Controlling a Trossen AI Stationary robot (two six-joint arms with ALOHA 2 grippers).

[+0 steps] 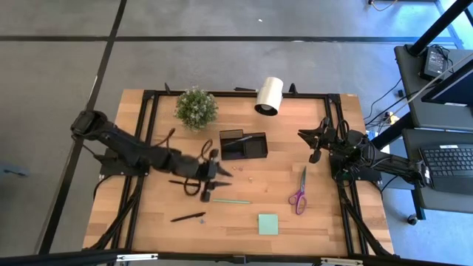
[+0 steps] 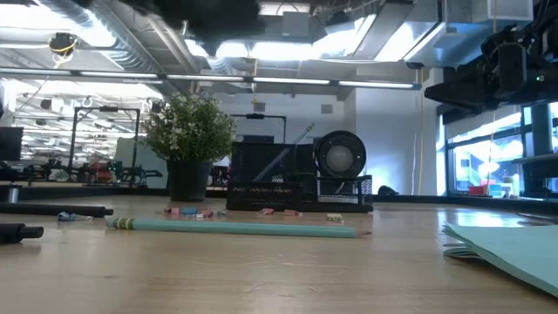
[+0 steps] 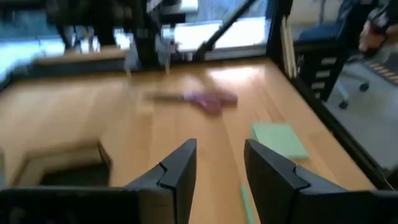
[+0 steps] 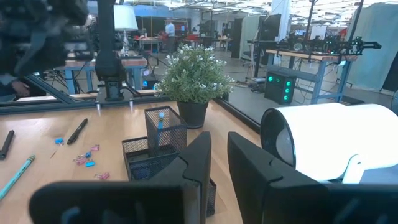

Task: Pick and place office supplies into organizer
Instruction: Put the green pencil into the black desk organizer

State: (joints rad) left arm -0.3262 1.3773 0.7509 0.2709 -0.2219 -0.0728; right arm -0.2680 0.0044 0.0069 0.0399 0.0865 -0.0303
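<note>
My left gripper point(image 1: 208, 191) point(image 3: 221, 171) is open and hovers over the table's middle, above the left end of the pale green stick point(image 1: 230, 201) point(image 3: 246, 200). Purple-handled scissors point(image 1: 299, 193) point(image 3: 204, 99) and the light green sticky-note pad point(image 1: 267, 224) point(image 3: 280, 139) lie flat toward the right and near side. Black pens point(image 1: 187, 217) point(image 4: 78, 130) and small clips point(image 1: 240, 168) point(image 4: 87, 159) lie loose. The black organizer point(image 1: 242, 144) point(image 4: 165, 149) stands at centre with a pen upright in its taller compartment. My right gripper point(image 1: 314, 145) point(image 4: 219, 163) waits to its right, narrowly open and empty.
A potted plant point(image 1: 196, 108) point(image 4: 193, 78) and a white lamp head point(image 1: 270, 96) point(image 4: 329, 144) stand along the table's far edge, behind the organizer. Bare wood lies between the organizer and the scissors. In the low view the stick point(image 2: 235, 227) lies in front of the organizer point(image 2: 279, 185).
</note>
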